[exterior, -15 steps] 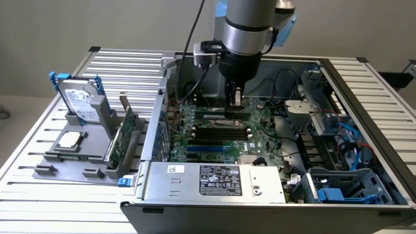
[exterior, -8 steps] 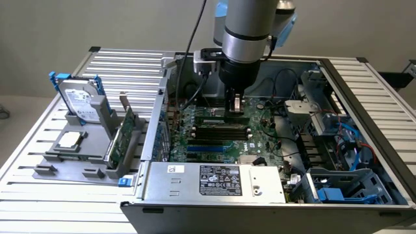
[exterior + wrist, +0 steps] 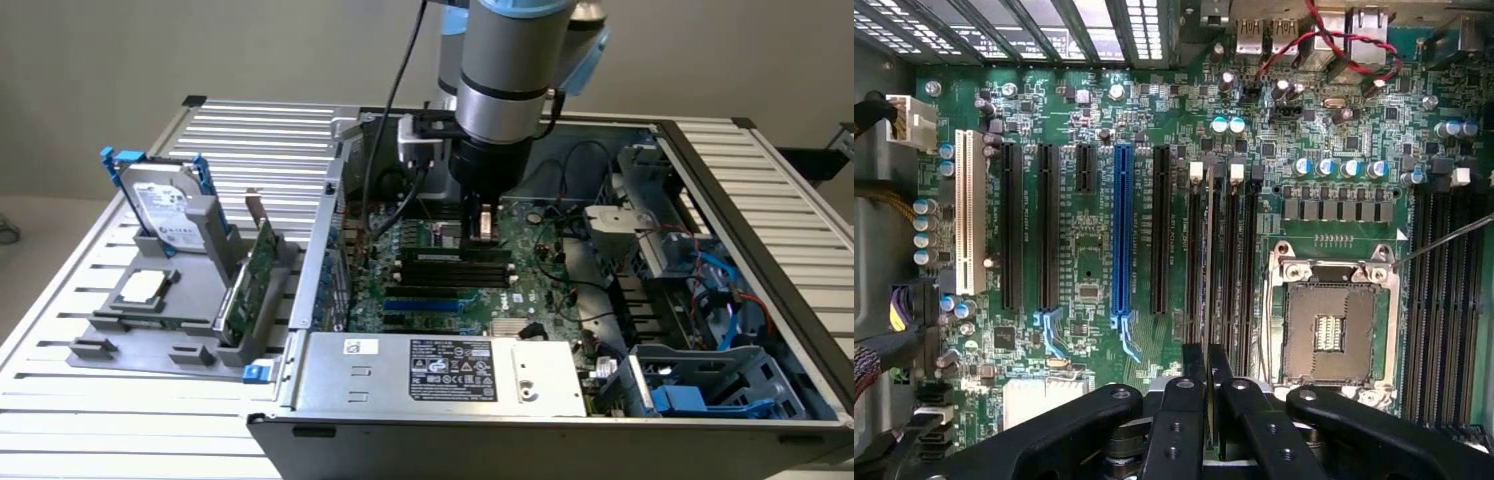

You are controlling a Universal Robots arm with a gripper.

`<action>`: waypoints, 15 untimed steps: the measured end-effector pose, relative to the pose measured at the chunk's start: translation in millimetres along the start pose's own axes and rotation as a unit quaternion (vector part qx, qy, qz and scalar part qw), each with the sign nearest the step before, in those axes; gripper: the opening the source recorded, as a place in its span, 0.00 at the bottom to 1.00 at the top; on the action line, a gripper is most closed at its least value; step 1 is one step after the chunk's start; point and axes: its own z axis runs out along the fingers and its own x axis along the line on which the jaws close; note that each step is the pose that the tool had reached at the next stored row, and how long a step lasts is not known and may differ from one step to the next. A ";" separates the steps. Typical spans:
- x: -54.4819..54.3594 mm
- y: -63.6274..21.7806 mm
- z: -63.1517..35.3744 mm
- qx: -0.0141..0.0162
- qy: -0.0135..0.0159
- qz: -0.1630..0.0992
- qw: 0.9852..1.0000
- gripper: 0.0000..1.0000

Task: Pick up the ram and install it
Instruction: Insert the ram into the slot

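Arm (image 3: 505,70) cut off by picture edge, ram (image 3: 1209,320) partly hidden between tool (image 3: 1208,362) fingers, power-supply label (image 3: 454,368) unreadable

At the exterior view's left, on the desk (image 3: 747,180): holder (image 3: 134,345) with hard drive (image 3: 167,215) and expansion card (image 3: 254,275) upright. Centre-right: case (image 3: 534,440), motherboard (image 3: 441,300) inside, power supply (image 3: 441,372) lower centre. Between jaws, over slots (image 3: 454,262): ram (image 3: 486,222).

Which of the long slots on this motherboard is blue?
The single blue slot, standing mid-row between black slots. Every other long slot is black, except one white slot at the row's end.
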 end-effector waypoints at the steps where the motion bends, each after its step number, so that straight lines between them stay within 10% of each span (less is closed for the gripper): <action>1: 0.0 -0.2 1.1 0.000 0.001 0.000 1.000 0.13; 8: 0.0 -2.9 6.3 0.000 0.011 0.000 1.000 0.13; 15: 0.0 -3.4 8.0 -0.001 0.012 0.000 1.000 0.13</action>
